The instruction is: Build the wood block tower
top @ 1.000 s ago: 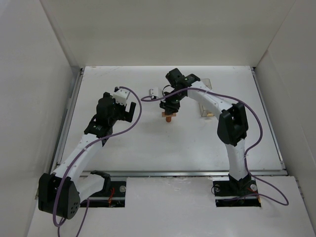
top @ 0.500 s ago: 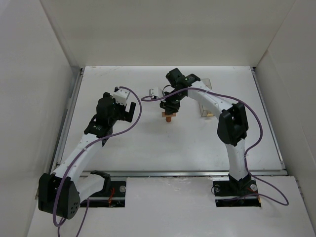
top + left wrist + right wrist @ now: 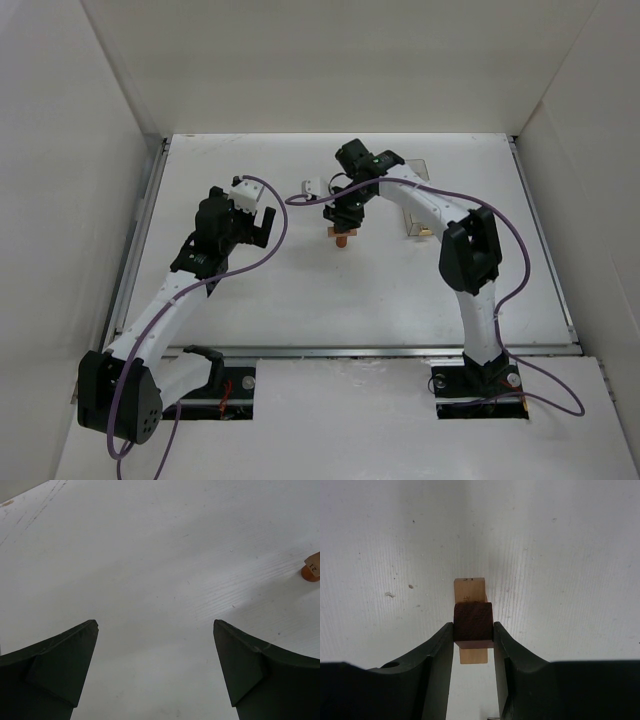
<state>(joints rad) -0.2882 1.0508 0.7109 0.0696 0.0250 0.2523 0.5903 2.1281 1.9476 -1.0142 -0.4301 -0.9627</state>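
the white table (image 3: 300, 300) fills the overhead frame, the left gripper (image 3: 155, 624) sits left of centre with jaws spread wide, empty. the right gripper (image 3: 473, 632) just above centre is clamped on the dark red-brown block (image 3: 473, 622), right over the pale tan bar (image 3: 469, 587), can't tell if they touch. orange-brown round piece (image 3: 310, 573) shows under that bar at the right edge of the left wrist view

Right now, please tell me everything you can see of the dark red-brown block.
The dark red-brown block looks like rough-grained wood, showing a squarish face to the right wrist camera. The right end effector is shut on it, one finger pressing each side. It sits centred over a pale tan bar, which sticks out beyond it at both ends; whether they touch, I cannot tell.
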